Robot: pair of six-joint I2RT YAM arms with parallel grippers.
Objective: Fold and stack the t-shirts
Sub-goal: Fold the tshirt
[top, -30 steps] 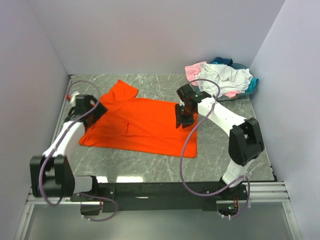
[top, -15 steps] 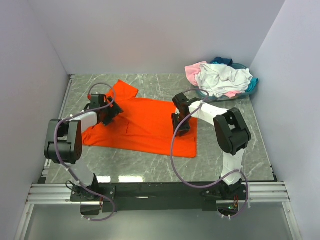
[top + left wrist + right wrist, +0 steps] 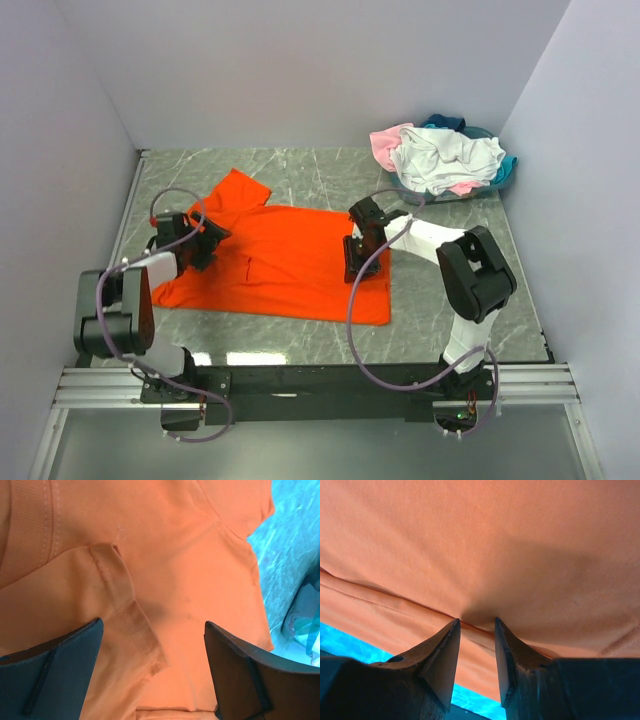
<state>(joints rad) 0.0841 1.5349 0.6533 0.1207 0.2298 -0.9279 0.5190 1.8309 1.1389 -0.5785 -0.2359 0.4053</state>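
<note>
The orange t-shirt lies spread flat at the middle of the grey marbled table, one short sleeve pointing toward 11 o'clock and its long edge running from 9 to 3 o'clock. The other t-shirts sit in a crumpled heap at 1 o'clock in the far corner: a white one on top, pale pink showing at its 9 o'clock side, teal blue peeking out toward 3 o'clock. The left gripper hangs low over the orange shirt's 9 o'clock end, near the collar; its wrist view shows the left gripper with jaws spread wide, the two dark fingers either side of a stitched sleeve hem and nothing caught between them. The right gripper is down on the shirt's 3 o'clock part, just inside the side edge. From its own camera the right gripper has its fingertips drawn close with a narrow slot between, pressed into the fabric along a seam line; whether a pinch of cloth is caught there I cannot tell
</note>
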